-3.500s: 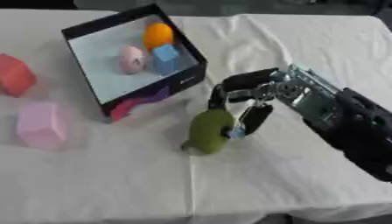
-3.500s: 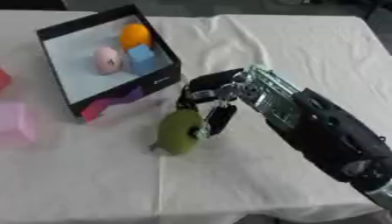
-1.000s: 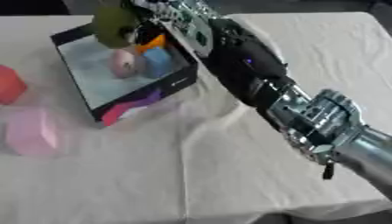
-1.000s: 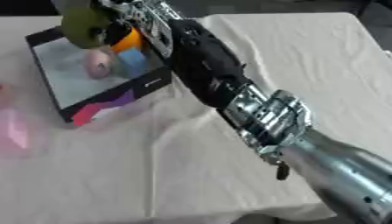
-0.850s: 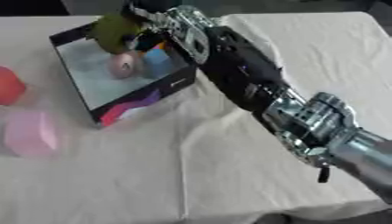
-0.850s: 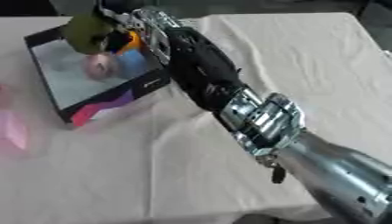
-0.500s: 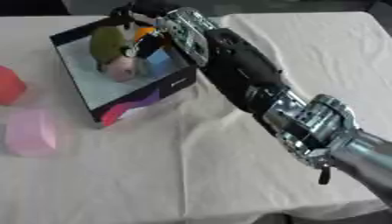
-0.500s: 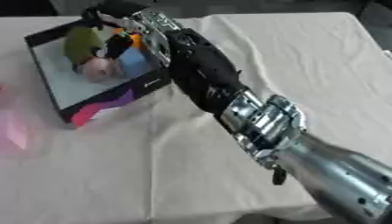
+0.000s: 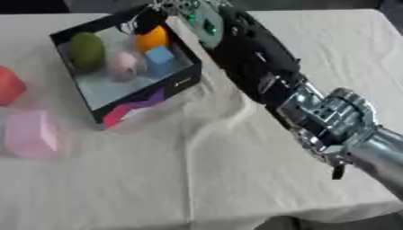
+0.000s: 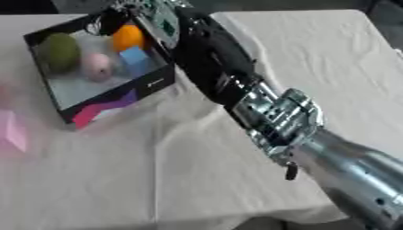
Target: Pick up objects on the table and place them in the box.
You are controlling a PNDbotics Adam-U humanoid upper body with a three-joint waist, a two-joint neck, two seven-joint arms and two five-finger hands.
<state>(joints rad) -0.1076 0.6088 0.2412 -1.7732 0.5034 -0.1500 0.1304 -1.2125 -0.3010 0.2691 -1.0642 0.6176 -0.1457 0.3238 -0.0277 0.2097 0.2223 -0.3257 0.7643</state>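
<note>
Right hand [image 9: 185, 11] hung over the box [image 9: 182, 83]; finger state could not be told. Beneath it, the green object [image 9: 87, 50] looked soft, best grasped around its middle.

Head stereo pair, looking down; both share box [image 9: 150, 96], table [image 9: 236, 179].

black box [image 9: 150, 96] sits open, tilted askew. inside: olive green lump [image 9: 87, 50] at the left, pink ball [image 9: 123, 65], blue cube [image 9: 160, 55], orange ball [image 9: 152, 38]. red block [image 9: 9, 85] and pink block [image 9: 30, 134] lie outside, left.
</note>
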